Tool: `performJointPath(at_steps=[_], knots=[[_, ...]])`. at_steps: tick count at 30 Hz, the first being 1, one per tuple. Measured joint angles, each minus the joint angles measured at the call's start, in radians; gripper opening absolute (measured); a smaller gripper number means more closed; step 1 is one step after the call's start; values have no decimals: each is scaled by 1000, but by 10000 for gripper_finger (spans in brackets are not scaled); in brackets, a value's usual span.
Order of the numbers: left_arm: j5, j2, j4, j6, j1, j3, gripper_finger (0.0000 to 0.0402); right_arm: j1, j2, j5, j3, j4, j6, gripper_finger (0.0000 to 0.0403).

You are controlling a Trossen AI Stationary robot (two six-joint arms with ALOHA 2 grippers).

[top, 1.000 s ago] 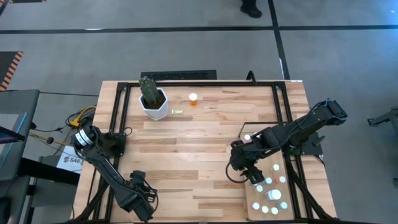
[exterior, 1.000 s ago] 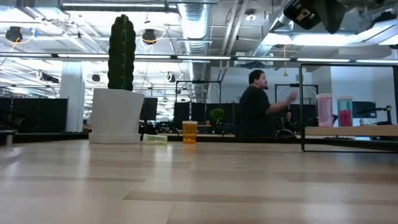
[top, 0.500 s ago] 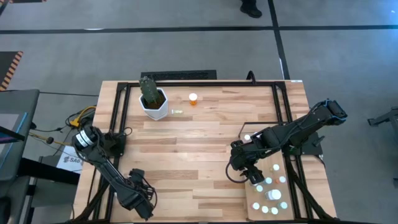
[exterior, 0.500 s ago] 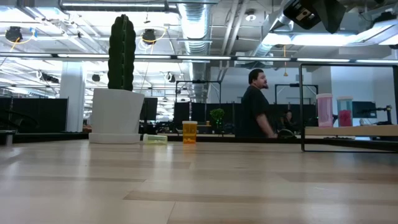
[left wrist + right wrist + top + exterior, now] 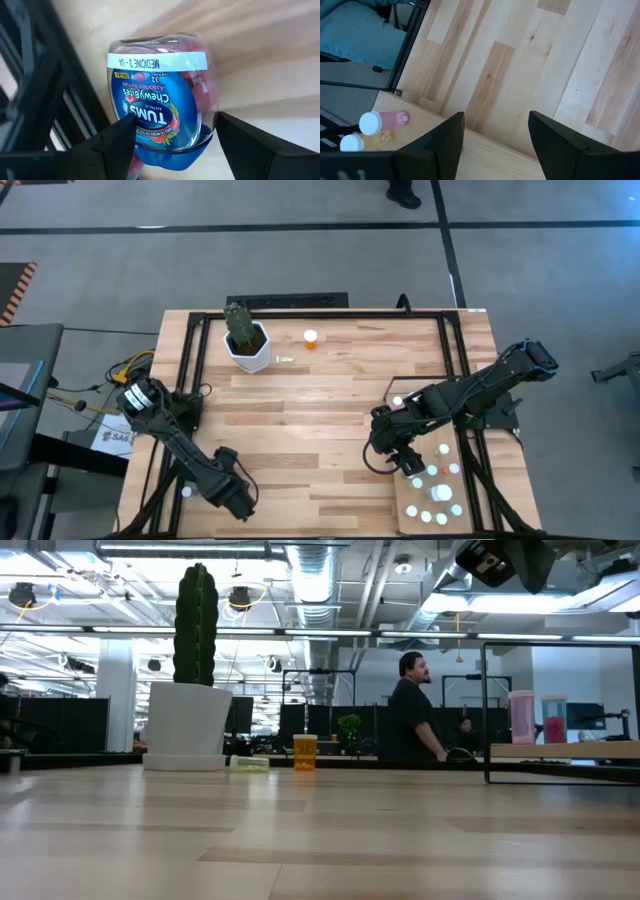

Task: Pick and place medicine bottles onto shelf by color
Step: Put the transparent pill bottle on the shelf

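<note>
Blue-labelled bottle (image 5: pixel 162 95), clear-walled with pink and red tablets inside and a white strip across it, sits between the left gripper (image 5: pixel 167 137) fingers (image 5: pixel 120 137) in the left wrist view; both fingers stay part open, so the gripper is not grasping it. Seen from above, the left gripper (image 5: pixel 232 498) hangs over the near-left part of the table (image 5: pixel 320 410), well apart from the cactus pot (image 5: pixel 247 345).

Right gripper (image 5: pixel 385 452) hovers over the planks, just beside the shelf (image 5: pixel 437 480), a pale panel at the table's near-right corner, far from the cactus pot. Its fingers (image 5: pixel 447 137) stand apart with bare wood between them; nothing held.

On the shelf: a cluster of white-capped bottles (image 5: pixel 437 495). Right wrist view shows two standing there, a pink bottle (image 5: pixel 385 120) and another white cap (image 5: pixel 351 142) beside it.

Just beside the cactus pot: an orange bottle (image 5: pixel 311 339) standing upright, and a small yellow-green vial (image 5: pixel 284 359) lying on its side between the two.

Low view: cactus pot (image 5: pixel 188 720), orange bottle (image 5: pixel 305 752), a person (image 5: pixel 412 710) in the room behind.
</note>
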Motion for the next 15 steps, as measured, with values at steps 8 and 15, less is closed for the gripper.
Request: performJointPath(at_steps=[8,15], knots=[[-74,0,-5,232,122,3,249,0,0,0,0,-1,0,244],[-291,5,20,508,229,92,249,0,0,0,0,-2,0,244]])
